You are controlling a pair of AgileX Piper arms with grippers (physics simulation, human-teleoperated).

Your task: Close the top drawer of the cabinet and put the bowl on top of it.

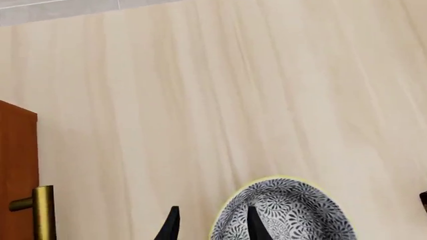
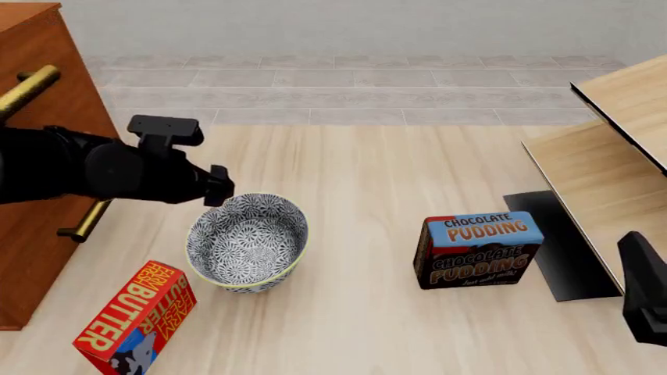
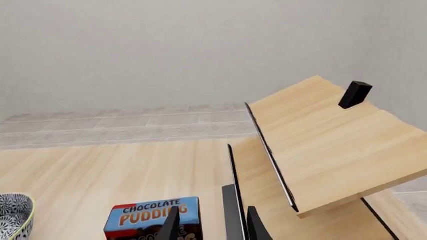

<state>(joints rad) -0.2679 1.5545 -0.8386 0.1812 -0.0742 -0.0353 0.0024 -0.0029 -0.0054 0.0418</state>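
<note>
The blue-patterned white bowl stands upright on the table beside the reddish-brown cabinet. My left gripper is open above the bowl's far-left rim, not yet lowered around it. In the front view the left gripper hangs over that rim. The top drawer shows its brass handle; my arm covers part of the front, so I cannot tell how far it stands out. My right gripper is open and empty, low at the table's right.
A red butter box lies in front of the bowl. A chocolate pudding box stands right of the middle. The pale wooden shelf unit fills the right side. A lower drawer handle sticks out near my left arm.
</note>
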